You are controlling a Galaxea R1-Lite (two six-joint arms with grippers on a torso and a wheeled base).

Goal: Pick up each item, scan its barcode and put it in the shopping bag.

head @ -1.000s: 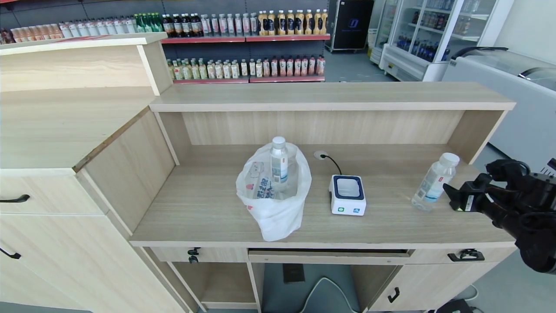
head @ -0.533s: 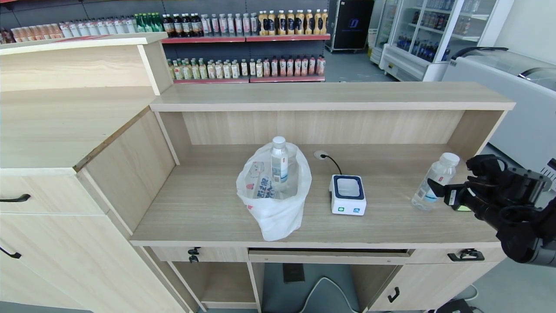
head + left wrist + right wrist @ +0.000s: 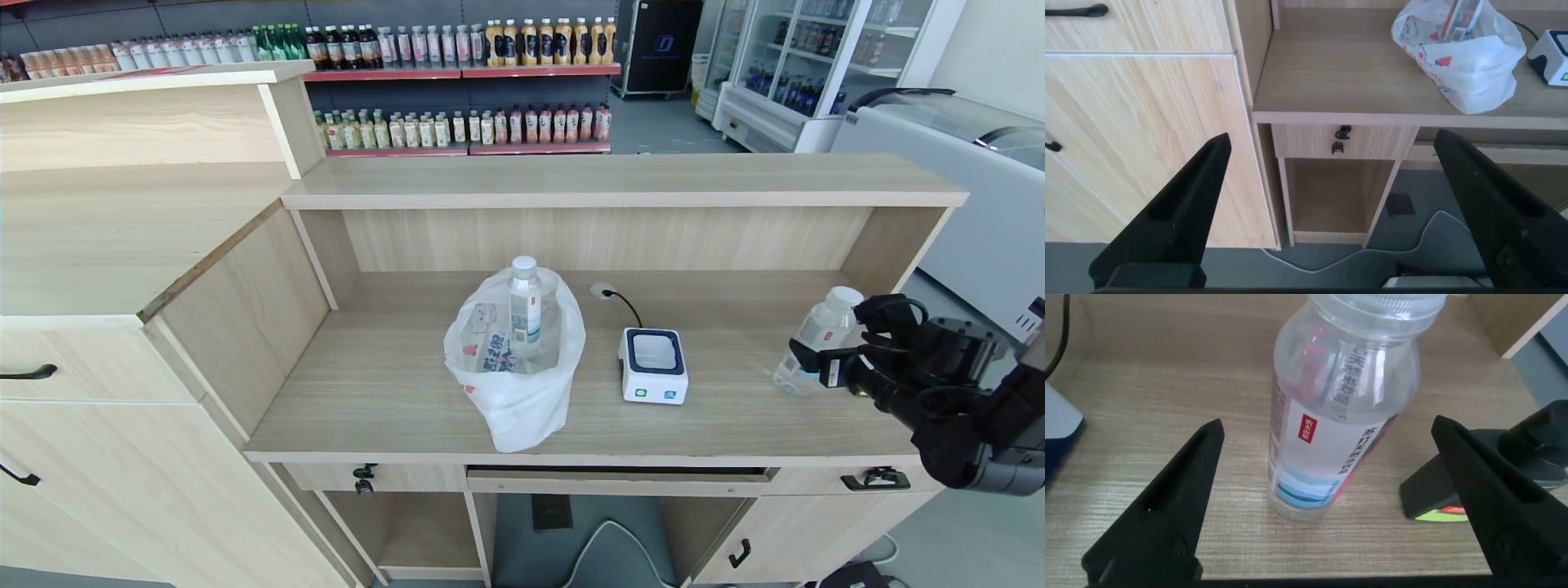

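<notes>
counter [image 3: 384,392]: light wood checkout desk. Everything we care about sits on its lower shelf.
shopping bag [image 3: 522,408]: white plastic, slumped open near the middle of the counter, with a bagged bottle [image 3: 524,306] standing upright inside.
right gripper [image 3: 1327,434]: jaws spread wide, one finger on either side of the loose bottle. As far as we can tell it isn't touching (so nothing is gripped yet).
left gripper [image 3: 1333,140]: jaws wide as well and holding nothing. It hangs low in front of the cabinet fronts, well apart from the bag.
loose bottle [image 3: 816,339]: clear with a white cap, upright near the counter's right end.
- It's tall, slick and close to the edge, so our worry is one finger landing before the other and making it tip or skid off.
- A pinch too near the cap could also let it swing.
scanner [image 3: 652,367]: small white box on a cable, sitting between the bag and the loose bottle, nearer the bag. If the fingers end up covering the label, we reckon the barcode won't read.
</notes>
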